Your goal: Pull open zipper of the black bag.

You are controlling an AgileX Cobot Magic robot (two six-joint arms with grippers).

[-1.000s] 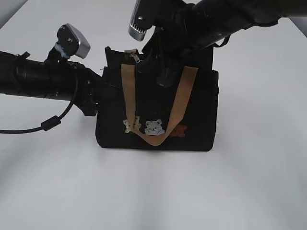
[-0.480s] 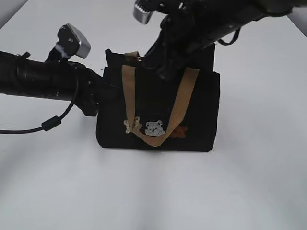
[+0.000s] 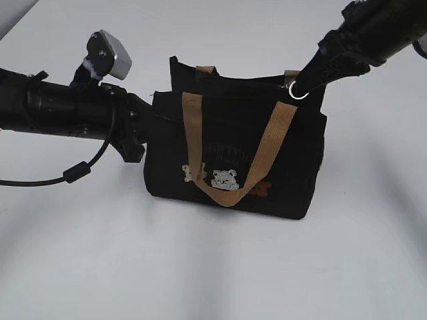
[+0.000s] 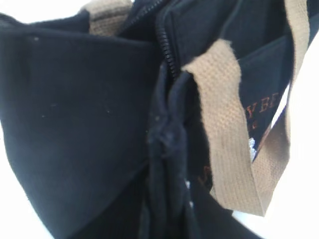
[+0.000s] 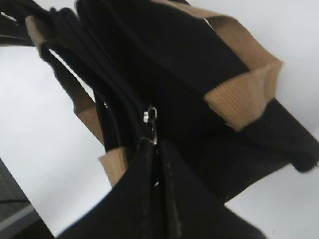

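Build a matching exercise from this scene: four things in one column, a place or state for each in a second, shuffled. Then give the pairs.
1. left gripper
2. right gripper
3. bear patch
4. strap

A. tan, looped down the front
B. shut on the ring pull
C. low on the bag's front
D. at the bag's left end

Pairs: 1-D, 2-B, 3-C, 4-A

The right tool (image 3: 298,85) is no longer over the middle of the black bag (image 3: 233,157); it now sits at the bag's right top corner, closed on the zipper (image 3: 297,91) pull. The bag has shifted rightward on the desk (image 3: 213,267), and its top gapes open.
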